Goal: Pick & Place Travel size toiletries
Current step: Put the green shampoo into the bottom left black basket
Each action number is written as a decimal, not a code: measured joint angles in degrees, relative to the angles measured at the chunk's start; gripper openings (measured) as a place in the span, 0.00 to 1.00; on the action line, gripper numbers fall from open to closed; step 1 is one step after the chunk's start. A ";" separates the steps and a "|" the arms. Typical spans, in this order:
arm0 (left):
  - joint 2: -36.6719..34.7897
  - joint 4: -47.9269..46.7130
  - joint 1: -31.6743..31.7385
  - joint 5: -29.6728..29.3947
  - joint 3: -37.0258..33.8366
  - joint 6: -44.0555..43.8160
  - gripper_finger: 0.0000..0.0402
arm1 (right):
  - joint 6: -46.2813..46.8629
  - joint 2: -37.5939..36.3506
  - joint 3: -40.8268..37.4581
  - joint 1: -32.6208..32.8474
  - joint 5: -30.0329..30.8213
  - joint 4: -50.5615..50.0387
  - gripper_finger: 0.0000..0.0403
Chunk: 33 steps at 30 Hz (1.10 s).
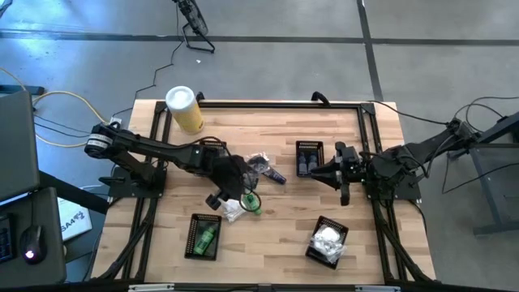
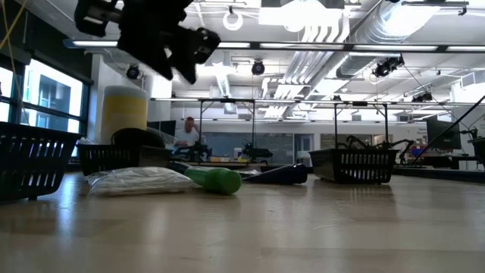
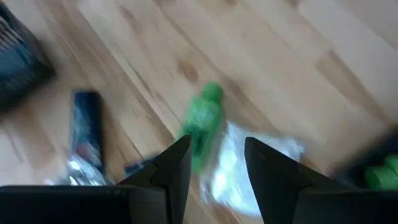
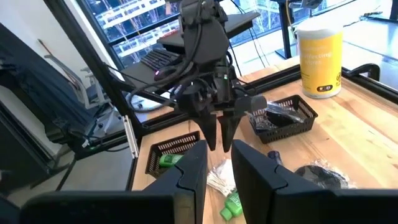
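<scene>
From above we see a wooden table [image 1: 276,243] on grey floor with four black baskets and a yellow canister [image 1: 185,109]. The left gripper [image 1: 229,193] hangs over a green bottle [image 1: 250,202] and white packet [image 1: 233,210] mid-table; the right gripper [image 1: 340,173] waits by a basket.

At table level, bottle [image 2: 214,180] and packet [image 2: 136,180] lie touching.

On the left wrist we see the fingers [image 3: 171,167] apart, empty, above the bottle [image 3: 202,121].

On the right wrist we see the fingers [image 4: 194,167] narrowly parted, holding nothing.
</scene>
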 joint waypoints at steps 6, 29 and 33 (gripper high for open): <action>-0.02 6.68 0.00 0.95 0.11 0.28 0.36 | 0.11 0.00 0.00 0.02 -0.05 0.86 0.16; 16.09 -4.11 -5.16 -0.78 15.46 17.79 0.36 | -0.07 -0.02 0.00 0.02 -0.58 1.68 0.16; 19.21 -3.97 -5.21 -0.37 17.05 18.12 0.36 | -0.08 -0.01 0.00 0.02 -1.51 1.61 0.16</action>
